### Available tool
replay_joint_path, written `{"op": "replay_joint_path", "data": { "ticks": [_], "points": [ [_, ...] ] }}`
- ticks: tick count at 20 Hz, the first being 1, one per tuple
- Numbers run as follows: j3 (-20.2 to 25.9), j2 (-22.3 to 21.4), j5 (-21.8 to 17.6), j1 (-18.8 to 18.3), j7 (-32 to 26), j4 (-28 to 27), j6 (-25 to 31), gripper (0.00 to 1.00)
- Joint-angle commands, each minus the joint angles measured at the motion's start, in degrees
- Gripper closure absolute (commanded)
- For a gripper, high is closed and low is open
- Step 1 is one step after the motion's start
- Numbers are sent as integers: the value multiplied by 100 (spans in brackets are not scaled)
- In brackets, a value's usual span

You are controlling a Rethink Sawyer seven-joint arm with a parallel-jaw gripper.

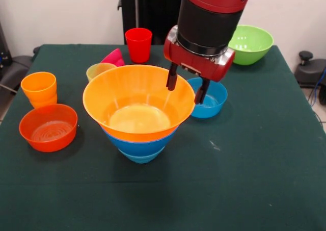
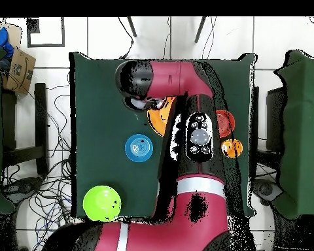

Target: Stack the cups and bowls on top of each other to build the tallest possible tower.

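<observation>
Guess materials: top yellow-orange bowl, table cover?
Yellow-orange bowl: looks like thin glossy plastic; soft highlights inside, and the wall glows slightly translucent. Table cover: probably matte dark green cloth or felt; no glare, faint lint-like specks.

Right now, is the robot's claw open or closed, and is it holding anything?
Gripper: open, holding nothing. One of its fingers is inside the right rim of the yellow-orange bowl, the other outside.
</observation>
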Motion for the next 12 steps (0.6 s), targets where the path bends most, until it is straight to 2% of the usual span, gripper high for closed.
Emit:
{"op": "replay_joint_path", "data": {
  "ticks": [1, 12],
  "points": [
    [221, -435, 394, 98, 554, 779, -93, 0],
    [61, -782, 719, 205, 711, 1526, -597, 0]
  ]
}}
